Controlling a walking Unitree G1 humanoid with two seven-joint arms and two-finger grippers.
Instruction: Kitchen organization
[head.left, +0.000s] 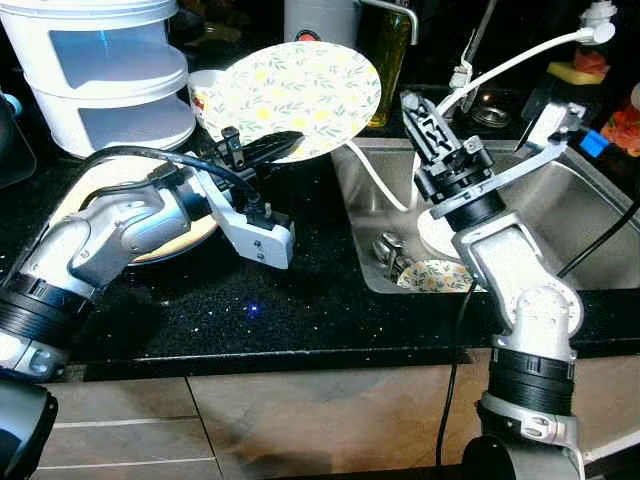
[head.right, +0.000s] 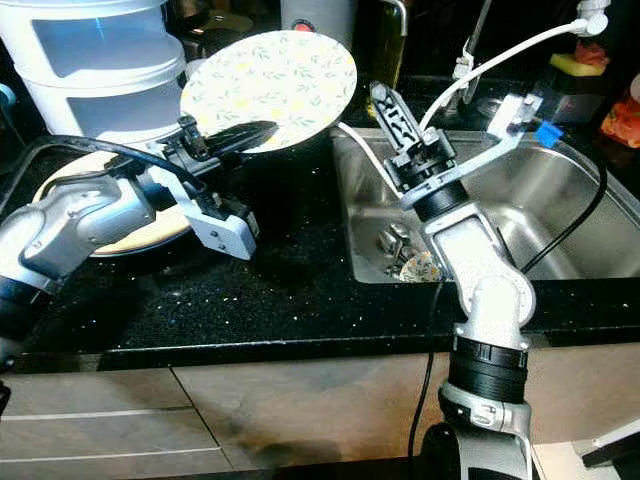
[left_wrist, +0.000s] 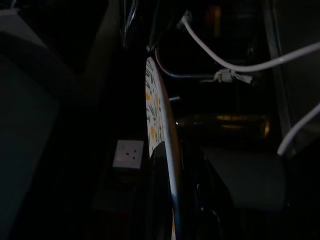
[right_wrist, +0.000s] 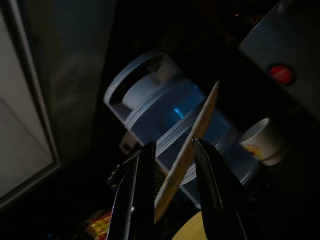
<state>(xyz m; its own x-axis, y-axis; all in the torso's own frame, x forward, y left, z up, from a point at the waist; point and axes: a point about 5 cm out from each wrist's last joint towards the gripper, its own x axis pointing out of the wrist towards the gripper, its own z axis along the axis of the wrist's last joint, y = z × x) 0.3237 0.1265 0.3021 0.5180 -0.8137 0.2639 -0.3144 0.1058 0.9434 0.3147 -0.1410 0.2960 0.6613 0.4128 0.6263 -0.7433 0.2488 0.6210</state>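
Note:
A round floral plate (head.left: 295, 95) hangs tilted above the black counter (head.left: 300, 300), lifted off it. My left gripper (head.left: 288, 142) is shut on its lower rim, and the left wrist view sees the plate edge-on (left_wrist: 161, 125) between the black fingers (left_wrist: 159, 200). Over the sink's left side my right gripper (head.left: 418, 108) points up and away, a little to the right of the plate and not touching it. Its fingers (right_wrist: 145, 170) stand slightly open, with the plate's edge (right_wrist: 192, 132) seen beyond the gap.
A cream plate (head.left: 95, 190) lies on the counter under my left arm. A white stacked container (head.left: 100, 70) and a cup (head.left: 203, 95) stand behind. The sink (head.left: 360, 270) holds a white plate (head.left: 437, 238), a floral dish (head.left: 440, 277) and cutlery (head.left: 388, 252). A white cable (head.left: 520, 60) crosses above it.

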